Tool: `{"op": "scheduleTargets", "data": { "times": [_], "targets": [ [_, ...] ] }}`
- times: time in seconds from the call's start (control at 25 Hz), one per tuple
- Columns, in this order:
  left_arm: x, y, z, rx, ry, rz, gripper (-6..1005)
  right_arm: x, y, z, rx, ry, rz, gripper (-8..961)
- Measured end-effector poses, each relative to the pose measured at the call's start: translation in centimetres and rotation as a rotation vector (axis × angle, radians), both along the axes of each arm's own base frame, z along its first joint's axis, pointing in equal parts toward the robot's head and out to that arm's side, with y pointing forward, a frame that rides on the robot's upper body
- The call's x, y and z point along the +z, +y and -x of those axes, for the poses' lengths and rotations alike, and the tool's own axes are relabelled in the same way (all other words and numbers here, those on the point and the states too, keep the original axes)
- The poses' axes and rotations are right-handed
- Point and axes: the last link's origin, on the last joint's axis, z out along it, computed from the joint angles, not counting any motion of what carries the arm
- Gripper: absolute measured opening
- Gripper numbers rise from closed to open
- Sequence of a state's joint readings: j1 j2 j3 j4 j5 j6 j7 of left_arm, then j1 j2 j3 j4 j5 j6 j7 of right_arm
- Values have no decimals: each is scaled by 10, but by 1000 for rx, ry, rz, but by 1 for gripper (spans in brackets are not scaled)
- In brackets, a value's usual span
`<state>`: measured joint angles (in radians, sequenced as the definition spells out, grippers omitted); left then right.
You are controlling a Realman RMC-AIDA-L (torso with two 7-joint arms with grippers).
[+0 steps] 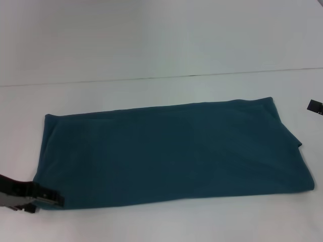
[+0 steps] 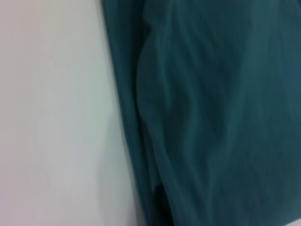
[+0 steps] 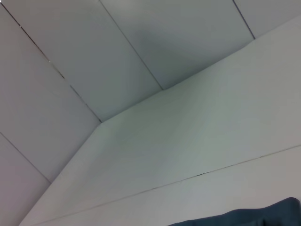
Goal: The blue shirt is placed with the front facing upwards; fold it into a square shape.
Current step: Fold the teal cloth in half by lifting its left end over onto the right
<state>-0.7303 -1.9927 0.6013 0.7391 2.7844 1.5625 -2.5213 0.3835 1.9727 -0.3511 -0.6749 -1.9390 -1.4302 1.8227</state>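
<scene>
- One blue shirt (image 1: 171, 151) lies flat on the white bench (image 1: 151, 45), folded into a long band running left to right; only plain teal cloth faces up.
- Its left end is squarish; the right end has an uneven corner w/ a layer poking out past the edge.
- Two grippers in the head view. The left gripper (image 1: 48, 198) sits at the shirt's near-left corner, at the cloth edge (fingers open or closed: can't tell).
- Left wrist view: one long shirt edge (image 2: 131, 141) w/ stacked layers and soft wrinkles beside bare bench.
- The right gripper (image 1: 315, 107) shows only as a dark bit at the frame's right edge, apart from the shirt; its state can't be told.
- Right wrist view: mostly bench and wall, w/ one sliver of shirt (image 3: 254, 219).
</scene>
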Motion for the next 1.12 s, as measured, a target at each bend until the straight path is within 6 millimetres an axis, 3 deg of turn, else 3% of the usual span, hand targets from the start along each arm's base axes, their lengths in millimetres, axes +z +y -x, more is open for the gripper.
{"op": "scheduleTargets", "data": {
  "times": [0.68,1.12],
  "targets": [
    [-2,14,-20,-70,-62,-29,906,2,1,0,-1,-1,-7,917],
    [9,11,-6,-67,1,-40,906,3,3,1,2,1,-13,916]
  ]
}}
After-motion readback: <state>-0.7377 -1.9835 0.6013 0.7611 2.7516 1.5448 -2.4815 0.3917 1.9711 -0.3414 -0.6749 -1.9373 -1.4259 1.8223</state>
